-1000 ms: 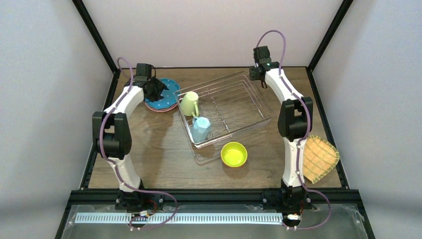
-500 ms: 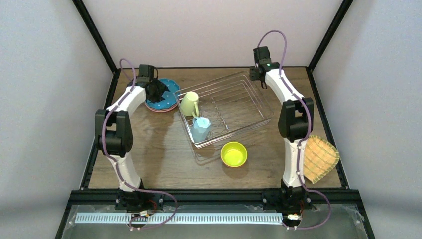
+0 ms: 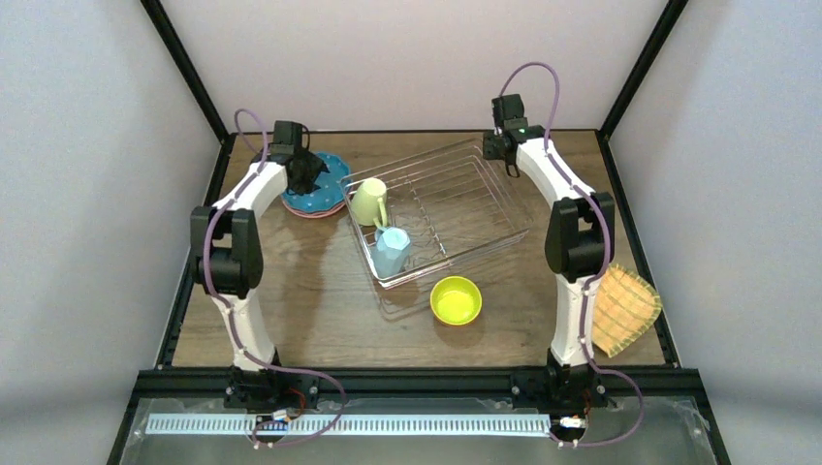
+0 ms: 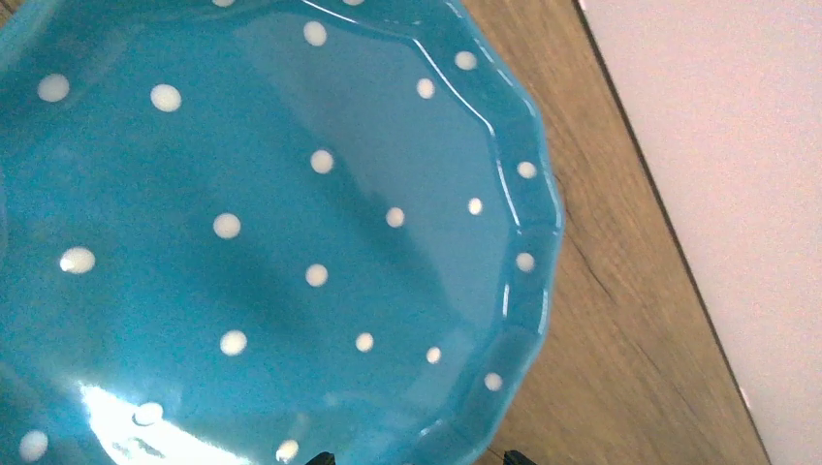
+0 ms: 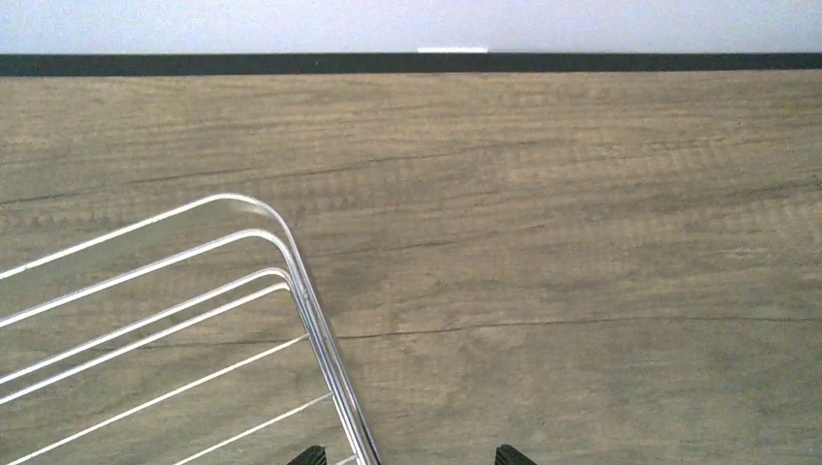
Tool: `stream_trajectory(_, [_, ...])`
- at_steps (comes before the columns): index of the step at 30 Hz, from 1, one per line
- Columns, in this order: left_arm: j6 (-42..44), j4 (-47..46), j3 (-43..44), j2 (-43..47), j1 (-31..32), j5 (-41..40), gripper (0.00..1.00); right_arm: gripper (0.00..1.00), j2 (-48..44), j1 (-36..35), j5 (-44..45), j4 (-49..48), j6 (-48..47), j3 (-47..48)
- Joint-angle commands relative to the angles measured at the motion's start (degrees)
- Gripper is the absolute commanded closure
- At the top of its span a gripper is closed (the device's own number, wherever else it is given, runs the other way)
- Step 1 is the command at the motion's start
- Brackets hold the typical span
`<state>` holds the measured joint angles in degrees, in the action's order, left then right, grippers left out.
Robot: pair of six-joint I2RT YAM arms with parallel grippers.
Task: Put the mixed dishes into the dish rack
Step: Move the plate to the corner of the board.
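The dish rack (image 3: 475, 199) stood slantwise in the middle of the bench (image 3: 310, 300), and from above its thin wires were hard to follow. Inside it, at its left end, were the pale green mug (image 3: 368, 201) and the light blue mug (image 3: 392, 249). I could not tell if they stood upright or leaned.

Just beside the rack's near edge sat the lime bowl (image 3: 456, 299). Left of the rack lay the blue dotted plate (image 3: 331, 190). The left end effector (image 3: 302, 172) hung over it and hid a part of it, and of the pink plate (image 3: 308, 214) beneath only a thin rim showed.

Well to the right of the rack, the woven tan mat (image 3: 625, 308) was partly covered by the right arm (image 3: 572, 242). The right end effector (image 3: 499, 145) was at the rack's far right corner. Both end effectors had their fingers apart and held nothing. In the wrist views only the fingertips (image 5: 308, 455) showed, cut off by the bottom edge.
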<state>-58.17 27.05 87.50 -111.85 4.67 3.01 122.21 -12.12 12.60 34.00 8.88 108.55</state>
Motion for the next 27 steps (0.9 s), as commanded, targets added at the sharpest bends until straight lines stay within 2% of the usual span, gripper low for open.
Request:
stream_trajectory(1, [0.14,3.06,2.18,-4.03,0.26,-2.56,0.00,0.01,-3.37,-0.29,-1.81,-1.81,0.88,-2.68])
stream_trajectory(13, [0.91,8.81,0.46,-6.53,0.34,-8.27,0.00,0.01,-3.56,-0.27,-2.19,-2.56,1.40,-2.13])
stream_trajectory(27, [-1.15,9.11,-16.46,1.89,0.69,-7.81,0.00,0.01,-3.65,-0.29,-3.23,-2.44,1.74,-2.38])
